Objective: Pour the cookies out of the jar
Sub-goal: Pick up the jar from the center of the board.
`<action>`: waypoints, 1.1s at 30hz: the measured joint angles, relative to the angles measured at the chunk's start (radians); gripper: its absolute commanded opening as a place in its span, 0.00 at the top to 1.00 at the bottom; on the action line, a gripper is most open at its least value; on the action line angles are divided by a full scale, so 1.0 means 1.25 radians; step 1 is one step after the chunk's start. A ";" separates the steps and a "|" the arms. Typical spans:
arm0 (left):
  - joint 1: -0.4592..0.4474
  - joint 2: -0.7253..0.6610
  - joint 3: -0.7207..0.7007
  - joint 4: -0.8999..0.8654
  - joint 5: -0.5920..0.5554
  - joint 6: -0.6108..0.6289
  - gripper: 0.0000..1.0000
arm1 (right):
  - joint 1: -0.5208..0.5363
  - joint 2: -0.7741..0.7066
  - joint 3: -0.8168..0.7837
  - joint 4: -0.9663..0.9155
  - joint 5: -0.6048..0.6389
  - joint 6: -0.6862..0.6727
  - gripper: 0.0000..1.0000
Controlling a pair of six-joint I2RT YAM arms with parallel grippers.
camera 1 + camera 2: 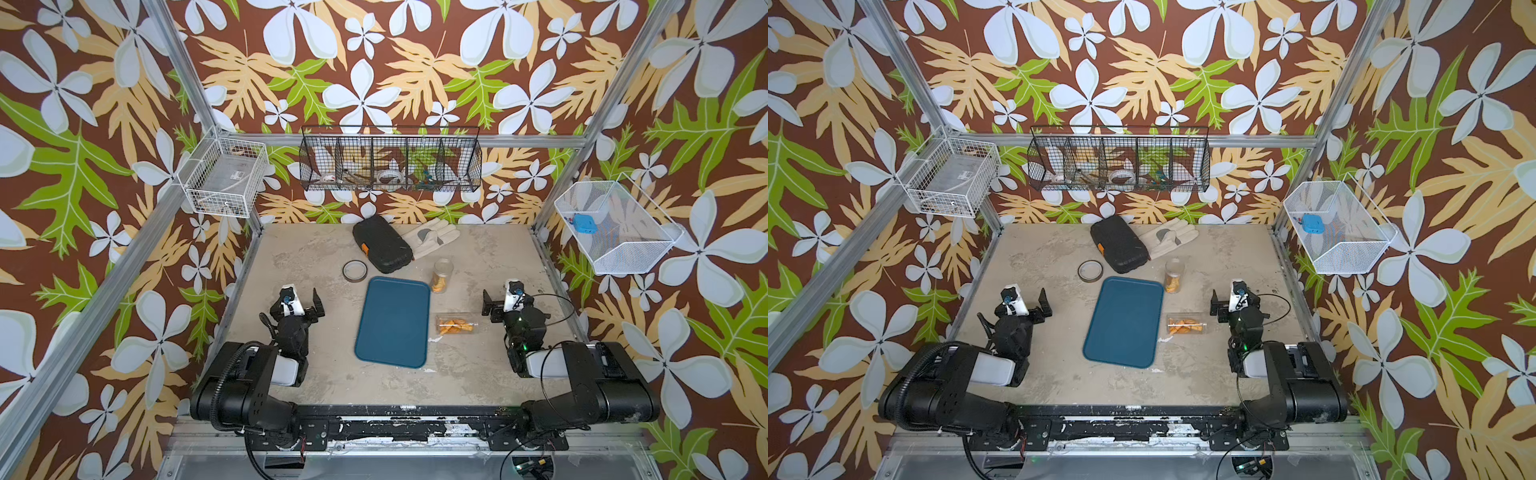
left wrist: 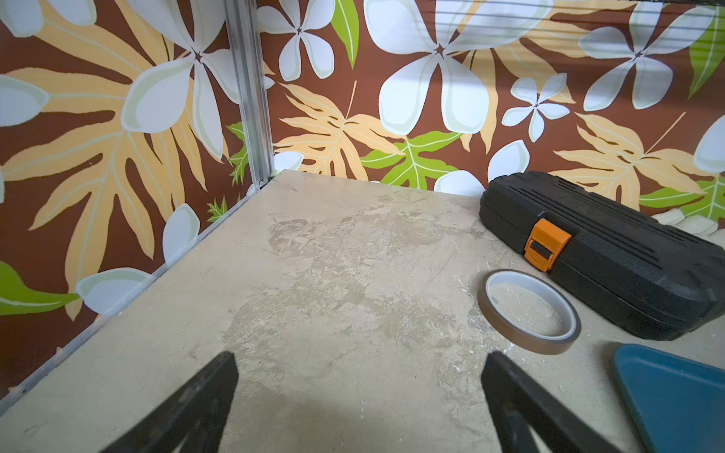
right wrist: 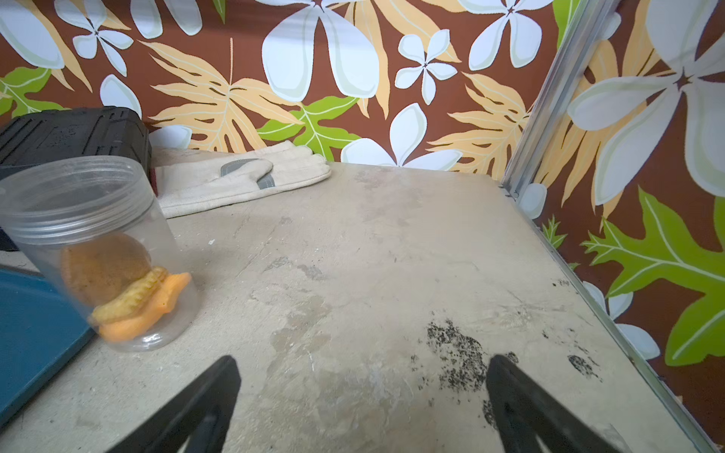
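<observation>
Left gripper (image 2: 361, 359): jaws apart, holding nothing, above the desk (image 2: 314, 274) near its left edge. Right gripper (image 3: 363, 361): jaws apart, holding nothing, near the right edge. Between them, mid-desk, lies the blue tray (image 1: 392, 324). The clear jar (image 3: 98, 251) stands upright just beside the tray's far right corner, with the cookies (image 3: 129, 298) inside. A second jar (image 1: 455, 325), also holding biscuits, lies on its side beside the tray's right edge. Tape roll (image 1: 355, 270), black case (image 1: 382, 243) and glove (image 1: 432, 237) sit toward the far edge.
</observation>
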 measured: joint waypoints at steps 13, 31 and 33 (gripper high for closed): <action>-0.002 0.002 -0.002 0.004 0.000 0.003 0.00 | 0.000 0.000 0.001 0.000 0.000 0.000 0.00; -0.004 -0.103 0.103 -0.162 -0.028 0.000 0.00 | 0.000 -0.094 0.117 -0.171 0.046 0.010 0.00; -0.005 -0.125 0.174 -0.267 -0.045 -0.017 0.00 | 0.000 -0.107 0.180 -0.259 0.060 0.024 0.00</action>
